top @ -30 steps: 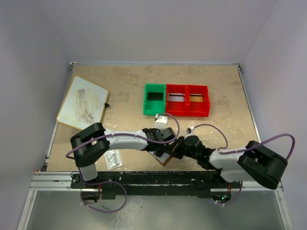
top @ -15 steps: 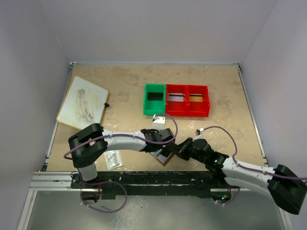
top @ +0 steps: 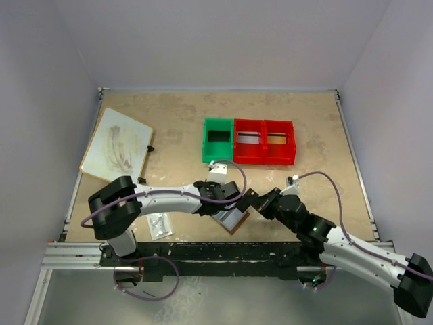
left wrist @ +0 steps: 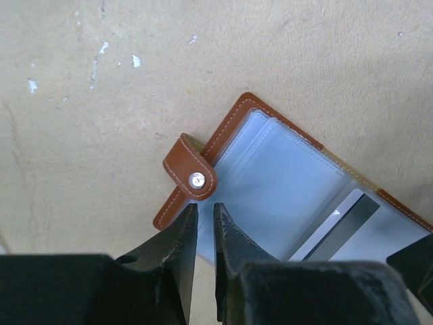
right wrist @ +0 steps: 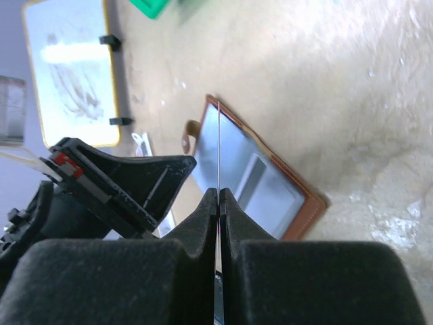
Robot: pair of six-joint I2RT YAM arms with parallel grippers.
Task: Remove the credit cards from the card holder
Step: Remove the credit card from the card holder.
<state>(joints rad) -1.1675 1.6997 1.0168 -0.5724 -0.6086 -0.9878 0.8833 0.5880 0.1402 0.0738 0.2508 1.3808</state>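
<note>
The card holder (left wrist: pixel 270 169) lies open on the table, brown leather with a snap tab (left wrist: pixel 193 177) and bluish-grey pockets; it also shows in the top view (top: pixel 232 219). My left gripper (left wrist: pixel 205 207) hovers over its tab-side edge, jaws a narrow slit apart with nothing between them. My right gripper (right wrist: pixel 218 193) is shut on a thin credit card (right wrist: pixel 218 145), seen edge-on and lifted above the card holder (right wrist: pixel 260 177). From above, the right gripper (top: pixel 256 202) sits just right of the card holder. A grey strip (left wrist: pixel 338 229) shows in one pocket.
A green bin (top: pixel 218 140) and two red bins (top: pixel 264 142) stand in a row behind. A whiteboard (top: pixel 116 144) lies at the far left. A clear speckled packet (top: pixel 160 225) lies near the front left, beside the left arm.
My right gripper has pulled back to the right and away from the card holder with the card in it. The left jaws have parted slightly.
</note>
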